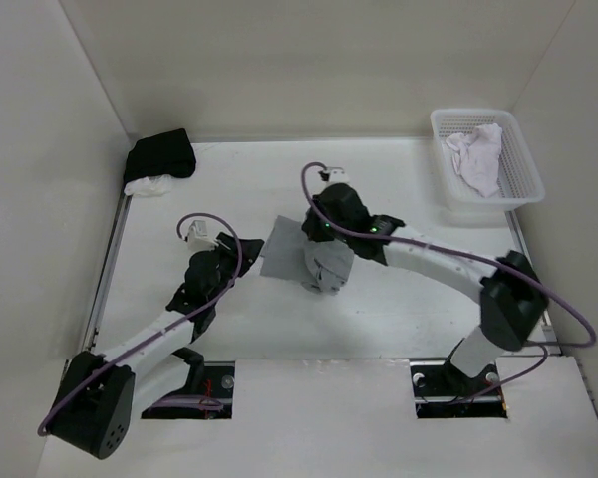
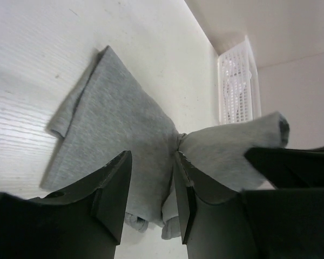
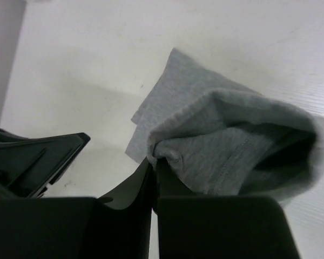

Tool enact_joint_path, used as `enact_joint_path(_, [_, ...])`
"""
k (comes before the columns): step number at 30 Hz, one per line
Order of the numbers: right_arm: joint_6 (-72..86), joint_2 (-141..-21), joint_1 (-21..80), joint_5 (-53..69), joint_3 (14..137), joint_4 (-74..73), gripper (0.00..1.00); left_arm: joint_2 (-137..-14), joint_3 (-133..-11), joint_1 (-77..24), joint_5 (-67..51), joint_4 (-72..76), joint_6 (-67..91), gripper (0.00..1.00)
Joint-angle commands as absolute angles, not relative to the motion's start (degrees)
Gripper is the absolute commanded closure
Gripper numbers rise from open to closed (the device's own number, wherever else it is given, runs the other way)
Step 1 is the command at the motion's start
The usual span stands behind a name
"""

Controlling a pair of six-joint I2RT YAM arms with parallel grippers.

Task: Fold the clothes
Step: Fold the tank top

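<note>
**Grey shirt pinched up for a fold**

The shirt (image 1: 277, 251) lies in the middle of the desk (image 1: 409, 189). It is soft and grey, part flat and part bunched. The right claw (image 3: 154, 162) pinches one edge tight and holds it up, likely to fold it over. The left claw (image 2: 151, 164) is just beside it, half wide, holding nothing

Soft heather-grey knit T-shirt (image 2: 113, 135) on matt white wood-grain table (image 2: 21, 135).

I can read no text, label, brand or number in any of my three views. The heather-grey knit T-shirt (image 2: 113, 124) and the white plastic lattice basket (image 1: 523, 159) both look unmarked.
</note>
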State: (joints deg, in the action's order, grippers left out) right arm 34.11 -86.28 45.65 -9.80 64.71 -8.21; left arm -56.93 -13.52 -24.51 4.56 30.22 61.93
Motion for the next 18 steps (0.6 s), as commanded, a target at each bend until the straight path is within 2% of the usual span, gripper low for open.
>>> enact_joint_path(1, [30.9, -96.7, 48.1, -11.0, 75.1, -12.6, 0.95, -53.3, -11.7, -21.6, 2.3, 29.6, 62.5, 0.65])
enact_joint_path(4, [30.7, -107.0, 49.9, -10.8, 85.2, -15.2, 0.94, -50.2, -11.1, -18.9, 0.6, 28.1, 62.6, 0.65])
enact_joint_path(5, [31.3, -110.1, 50.3, -10.8, 88.4, -16.1, 0.91, -49.3, -11.0, -18.0, 0.1, 27.4, 62.6, 0.64])
enact_joint_path(7, [33.0, -114.8, 51.0, -10.5, 92.5, -15.7, 0.80, -48.0, -10.8, -16.7, -0.6, 26.4, 62.3, 0.64])
enact_joint_path(10, [36.3, -116.5, 51.7, -6.3, 94.9, -13.5, 0.70, -46.9, -10.6, -15.4, -0.7, 25.8, 62.1, 0.64])
enact_joint_path(13, [37.2, -111.8, 51.9, -4.4, 90.3, -7.7, 0.49, -48.0, -11.5, -15.4, -0.7, 26.0, 62.1, 0.64])
enact_joint_path(16, [37.1, -104.4, 51.5, -4.6, 81.3, -2.4, 0.47, -50.4, -13.4, -17.7, 0.0, 26.8, 61.5, 0.63])
enact_joint_path(18, [36.1, -99.3, 49.5, -4.4, 73.9, 0.4, 0.60, -53.7, -15.3, -20.5, 0.8, 28.2, 60.5, 0.63])
